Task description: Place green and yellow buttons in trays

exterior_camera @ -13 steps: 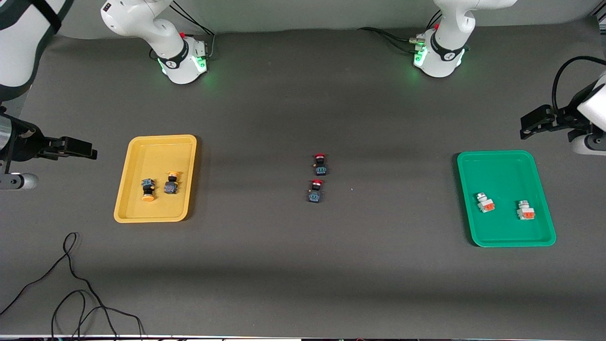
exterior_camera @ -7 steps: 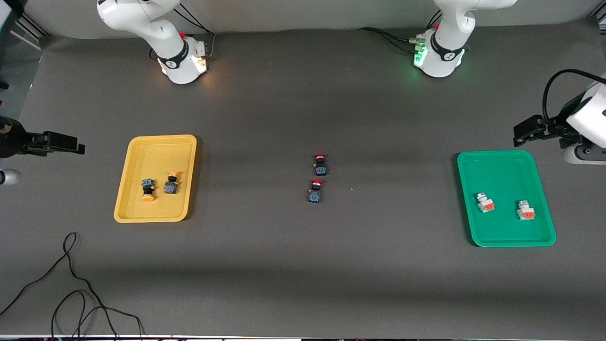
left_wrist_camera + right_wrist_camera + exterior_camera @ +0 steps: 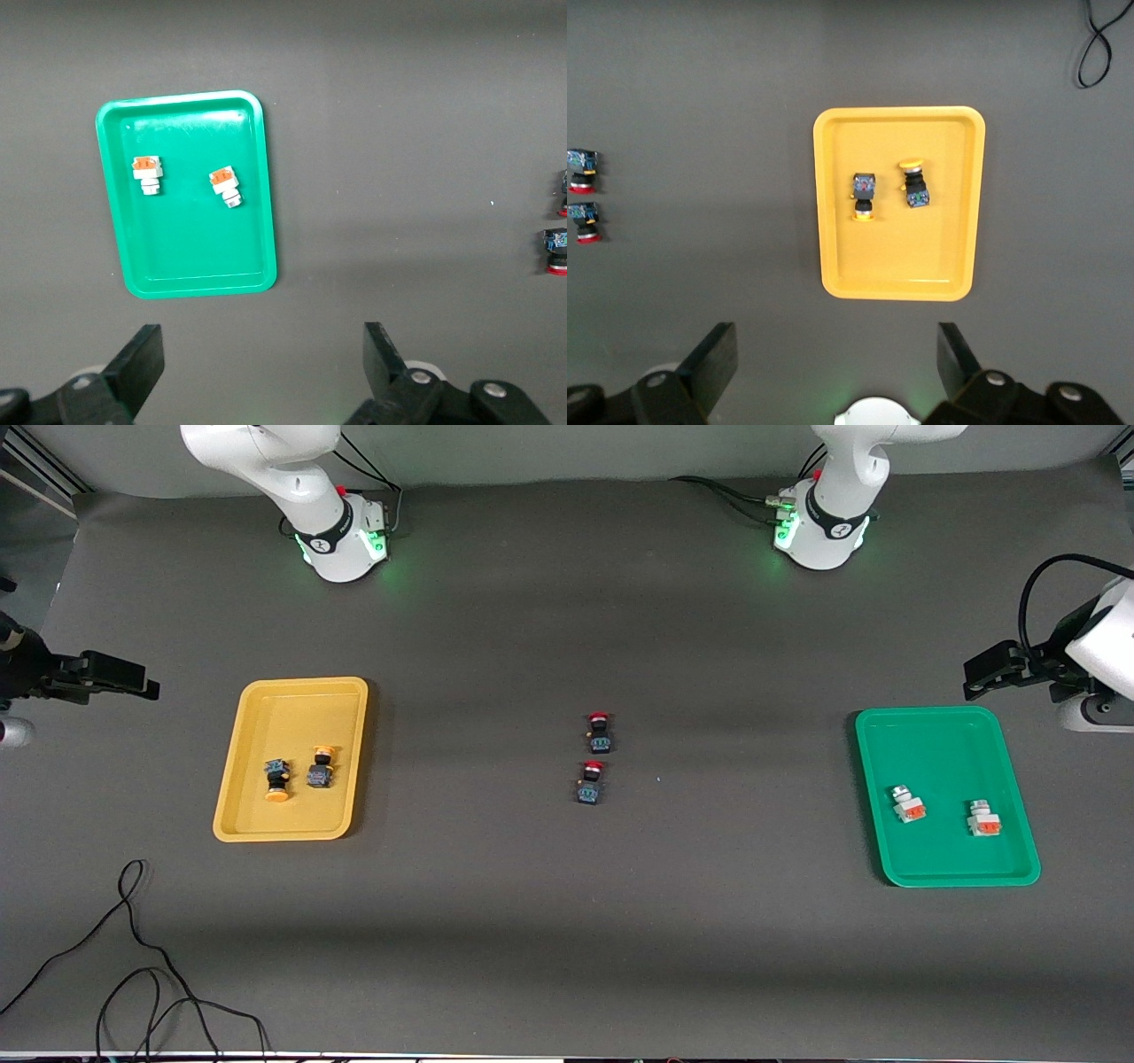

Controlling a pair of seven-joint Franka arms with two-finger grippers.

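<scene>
Here the shallow yellow plastic tray (image 3: pixel 257 815) holds two dark-bodied orange-capped buttons (image 3: pixel 278 778), the shallow green plastic tray (image 3: pixel 939 744) two white-grey orange-blocked buttons (image 3: pixel 908 804), while the left gripper (image 3: pixel 257 363) and right gripper (image 3: pixel 837 359) hang spread wide, empty, over bare table.

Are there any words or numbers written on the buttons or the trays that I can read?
None can be read.
yellow tray: no writing shows.
green tray: no writing shows.
arm bases: each bears a small round mark, too small to read.
red-capped buttons: blue patches, too small to read.
</scene>
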